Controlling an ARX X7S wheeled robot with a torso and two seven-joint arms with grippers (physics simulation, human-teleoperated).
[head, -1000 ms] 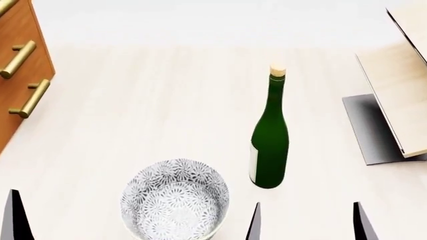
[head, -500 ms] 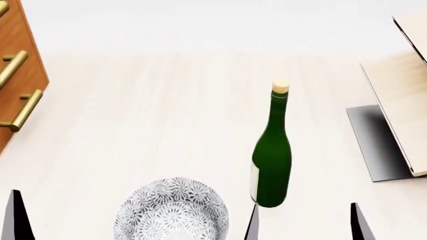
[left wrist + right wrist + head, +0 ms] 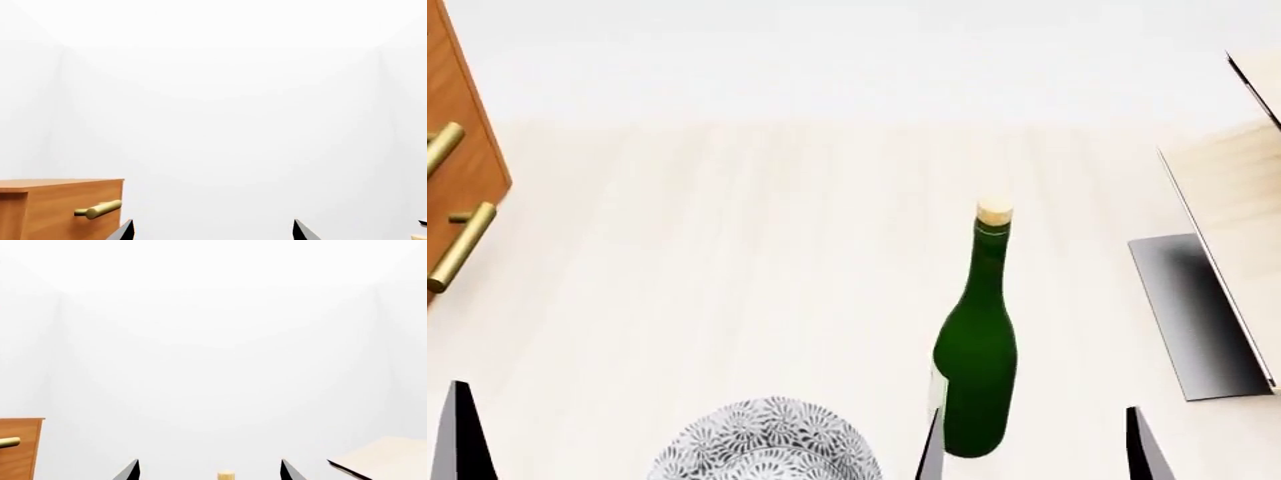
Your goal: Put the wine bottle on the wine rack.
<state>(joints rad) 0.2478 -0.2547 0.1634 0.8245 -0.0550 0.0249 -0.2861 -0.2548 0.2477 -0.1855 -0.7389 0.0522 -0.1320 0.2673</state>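
The wine bottle stands upright on the pale table, dark green with a tan cork. The wine rack, slanted light boards on a grey base, stands at the right edge, apart from the bottle. My right gripper is open at the bottom of the head view. One of its fingertips shows by the bottle's foot. In the right wrist view the cork sits between the open right gripper's tips, farther off. My left gripper is open and holds nothing.
An orange-brown drawer cabinet with brass handles stands at the far left. A patterned grey-white bowl sits at the near edge, left of the bottle. One left fingertip shows at the bottom left.
The bottle, bowl and rack have slid lower in the head view and the cabinet has drifted left. The fingertips keep their places in the frame.
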